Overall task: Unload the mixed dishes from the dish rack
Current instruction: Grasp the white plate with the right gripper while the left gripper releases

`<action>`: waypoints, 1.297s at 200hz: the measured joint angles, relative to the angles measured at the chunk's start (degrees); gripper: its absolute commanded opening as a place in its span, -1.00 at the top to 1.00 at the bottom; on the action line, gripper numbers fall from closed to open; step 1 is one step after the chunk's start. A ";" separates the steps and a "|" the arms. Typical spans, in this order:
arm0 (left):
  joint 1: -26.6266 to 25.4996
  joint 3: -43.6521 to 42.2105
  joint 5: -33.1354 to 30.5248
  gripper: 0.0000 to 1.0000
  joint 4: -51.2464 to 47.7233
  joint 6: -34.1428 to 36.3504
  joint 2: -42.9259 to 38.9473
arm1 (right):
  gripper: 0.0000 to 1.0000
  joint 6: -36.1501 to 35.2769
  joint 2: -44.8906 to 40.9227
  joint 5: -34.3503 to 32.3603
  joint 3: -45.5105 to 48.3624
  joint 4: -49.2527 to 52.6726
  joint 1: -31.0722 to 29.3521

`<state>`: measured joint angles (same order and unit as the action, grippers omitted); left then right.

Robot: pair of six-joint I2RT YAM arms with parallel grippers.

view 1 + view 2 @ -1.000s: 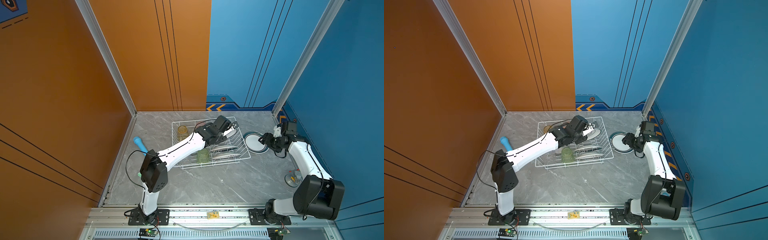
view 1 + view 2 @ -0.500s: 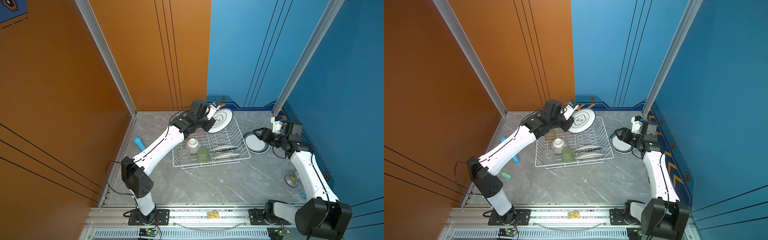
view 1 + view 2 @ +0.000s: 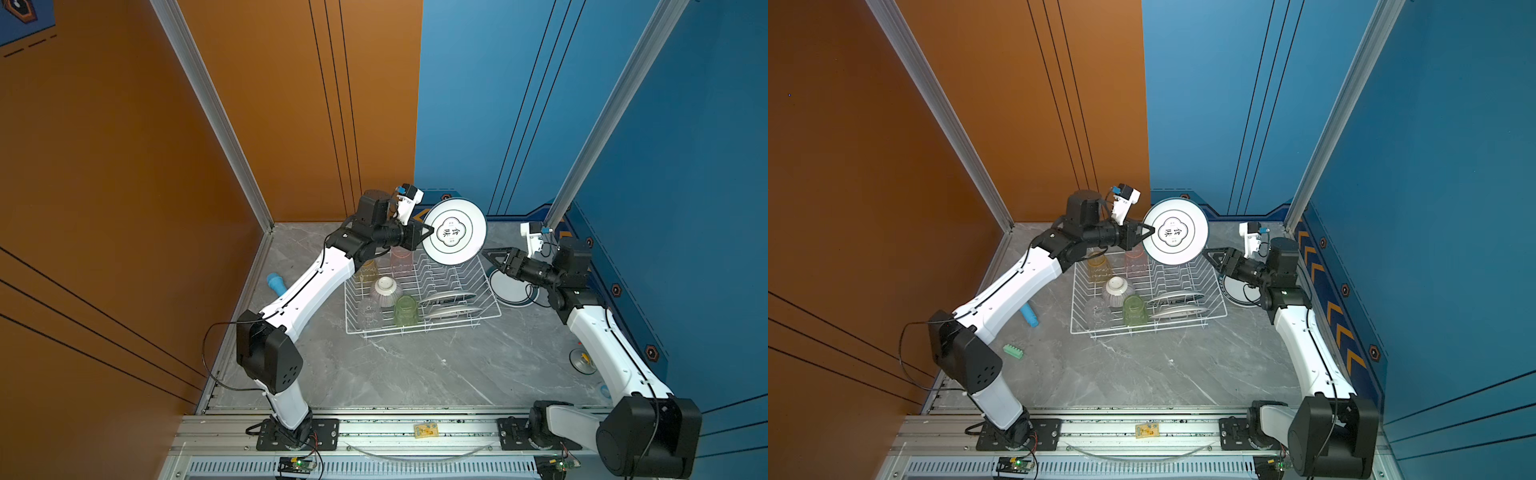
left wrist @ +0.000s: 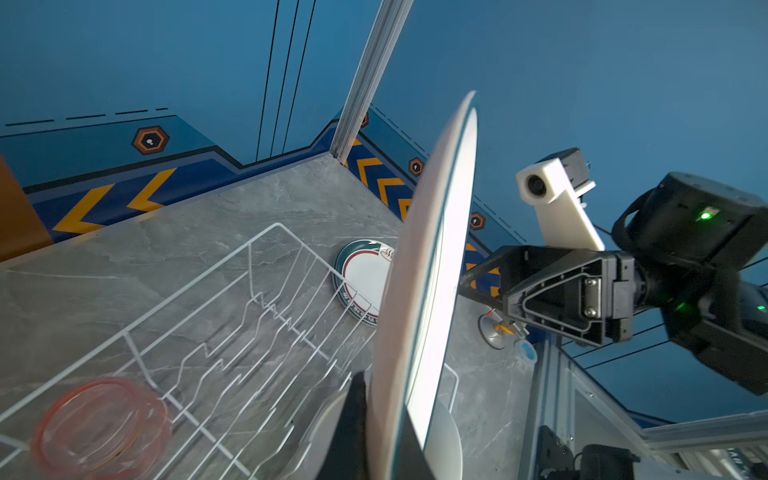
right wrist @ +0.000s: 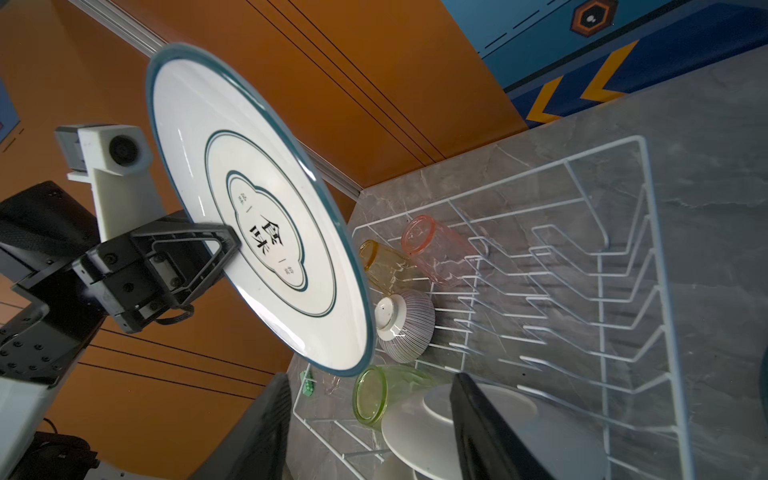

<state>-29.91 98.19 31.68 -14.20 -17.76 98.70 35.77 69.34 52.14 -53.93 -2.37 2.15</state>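
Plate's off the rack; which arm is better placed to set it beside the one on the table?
Right. The right tool is open beside the raised plate, and the unloaded plate lies below that arm. The left tool, shut on the plate's far edge, is across the rack.

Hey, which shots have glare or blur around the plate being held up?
Left wrist view: the held plate is edge-on, its face blown out white, and the pink tumbler is blurred. Right wrist view: the plate's print is crisp. Both top views: evenly lit, print legible.
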 measured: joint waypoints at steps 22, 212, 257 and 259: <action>0.44 -0.94 3.82 1.00 4.87 -4.35 0.04 | -0.17 2.75 1.03 0.46 0.50 -3.87 -0.55; -1.05 -3.43 9.20 0.24 14.43 -15.06 4.48 | 1.00 14.01 2.86 -0.46 1.14 -17.88 -2.67; -2.36 -4.96 3.89 0.18 5.27 -6.75 1.84 | 1.00 13.16 -0.85 -4.87 1.11 -8.48 2.36; -2.36 -5.01 3.67 0.18 4.90 -6.51 1.68 | 1.00 13.11 -0.94 -5.01 1.11 -8.07 2.80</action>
<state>-32.27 93.19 35.35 -9.30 -24.27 100.38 48.88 68.40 47.13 -52.82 -10.44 4.95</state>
